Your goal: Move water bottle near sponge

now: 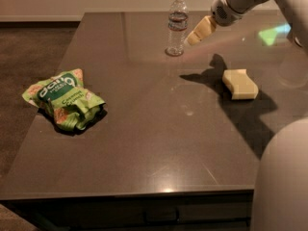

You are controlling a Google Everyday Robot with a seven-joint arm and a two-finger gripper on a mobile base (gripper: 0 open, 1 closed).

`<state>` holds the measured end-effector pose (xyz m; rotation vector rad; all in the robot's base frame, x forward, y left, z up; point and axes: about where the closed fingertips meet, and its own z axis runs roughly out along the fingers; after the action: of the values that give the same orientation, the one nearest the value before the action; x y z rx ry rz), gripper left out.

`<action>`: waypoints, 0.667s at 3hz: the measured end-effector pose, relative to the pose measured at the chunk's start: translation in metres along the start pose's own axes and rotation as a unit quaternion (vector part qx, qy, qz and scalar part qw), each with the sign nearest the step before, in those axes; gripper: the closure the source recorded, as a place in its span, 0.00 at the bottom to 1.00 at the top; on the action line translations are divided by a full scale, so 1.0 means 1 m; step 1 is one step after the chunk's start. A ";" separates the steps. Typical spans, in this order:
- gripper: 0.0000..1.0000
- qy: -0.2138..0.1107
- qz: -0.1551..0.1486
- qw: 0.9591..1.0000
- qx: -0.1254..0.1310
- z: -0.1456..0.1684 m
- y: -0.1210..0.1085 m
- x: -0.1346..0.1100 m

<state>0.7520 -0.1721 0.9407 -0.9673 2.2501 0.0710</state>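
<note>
A clear ribbed water bottle (176, 25) with a white cap stands upright at the far middle of the dark table (159, 143). A pale yellow sponge (239, 83) lies flat on the table to the right, well apart from the bottle. My gripper (196, 34), with yellowish fingers, hangs in the air just right of the bottle at about its mid height, close to it but not touching. It holds nothing. The white arm reaches in from the upper right.
A crumpled green snack bag (63, 99) lies near the table's left edge. The arm's shadow falls around the sponge. A white rounded part of the robot (281, 182) fills the lower right corner. Carpet lies to the left of the table.
</note>
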 end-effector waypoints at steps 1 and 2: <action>0.00 -0.025 0.017 1.000 -0.008 0.020 0.005 -0.025; 0.00 -0.054 0.028 0.998 -0.016 0.039 0.011 -0.053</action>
<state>0.7927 -0.1197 0.9407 -0.8951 2.1824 0.1802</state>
